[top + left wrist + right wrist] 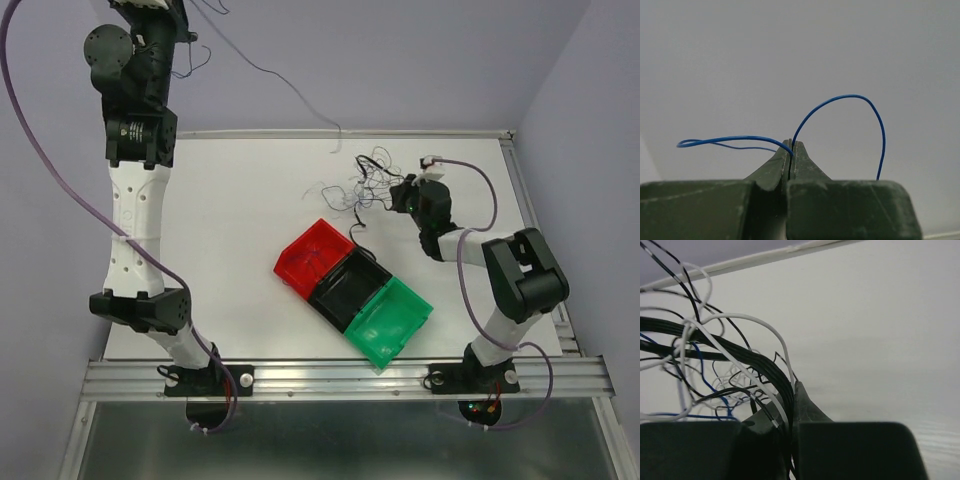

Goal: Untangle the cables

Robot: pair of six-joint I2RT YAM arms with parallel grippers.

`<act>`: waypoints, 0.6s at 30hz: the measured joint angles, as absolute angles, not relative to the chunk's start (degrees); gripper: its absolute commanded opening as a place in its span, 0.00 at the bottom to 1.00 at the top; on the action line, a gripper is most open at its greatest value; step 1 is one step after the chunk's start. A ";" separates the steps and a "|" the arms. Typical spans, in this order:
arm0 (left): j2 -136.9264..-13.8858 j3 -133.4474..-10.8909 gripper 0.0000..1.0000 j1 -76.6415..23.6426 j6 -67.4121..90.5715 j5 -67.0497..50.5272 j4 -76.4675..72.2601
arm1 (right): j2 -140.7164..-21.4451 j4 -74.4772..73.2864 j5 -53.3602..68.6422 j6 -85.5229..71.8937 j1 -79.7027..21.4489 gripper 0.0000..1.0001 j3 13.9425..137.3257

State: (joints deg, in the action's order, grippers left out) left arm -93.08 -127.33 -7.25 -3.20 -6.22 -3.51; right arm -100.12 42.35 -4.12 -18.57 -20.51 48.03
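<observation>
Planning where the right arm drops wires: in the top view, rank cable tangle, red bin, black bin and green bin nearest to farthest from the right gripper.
1. cable tangle, pinched by the right gripper, far side.
2. red bin and black bin, mid-table: too close to call.
3. green bin, toward the near edge.

A row of three bins [345,290] lies slantwise on the table [230,220], right of its middle, running from far left to near right. The tangle of cables [362,185] lies just behind the bins, with the right gripper [400,195] at its right side. A single cable [270,72] hangs from the left gripper [791,149], high at the far left, down toward the table's far edge near the tangle.
</observation>
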 measured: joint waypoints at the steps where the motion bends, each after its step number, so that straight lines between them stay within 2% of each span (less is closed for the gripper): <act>1: -93.08 -127.07 0.00 -6.28 -3.33 -4.01 -3.64 | -99.07 42.22 -4.71 -19.59 -19.16 0.01 46.61; 6: -92.86 -126.28 0.00 -2.04 -3.55 3.84 -5.74 | -94.85 40.21 -12.03 -25.93 -13.67 0.01 39.13; 12: -91.22 -122.43 0.00 -0.36 -3.90 7.05 -7.84 | -91.00 38.37 -18.02 -29.45 -13.52 0.01 34.35; 15: -89.03 -117.99 0.00 -0.36 -4.29 3.90 -8.71 | -88.31 38.04 -17.74 -29.39 -13.52 0.22 33.01; 17: -87.26 -114.63 0.00 -0.36 -4.54 1.06 -8.78 | -85.60 37.95 -17.08 -29.17 -13.52 0.46 31.81; 18: -87.09 -114.26 0.00 -0.36 -4.64 0.54 -8.78 | -84.42 37.93 -16.88 -28.80 -13.52 0.51 31.38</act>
State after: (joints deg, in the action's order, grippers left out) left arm -87.09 -114.26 -0.36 -4.64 0.54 -8.78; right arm -84.42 37.93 -16.88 -28.80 -13.52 31.38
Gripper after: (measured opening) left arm 0.037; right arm 0.309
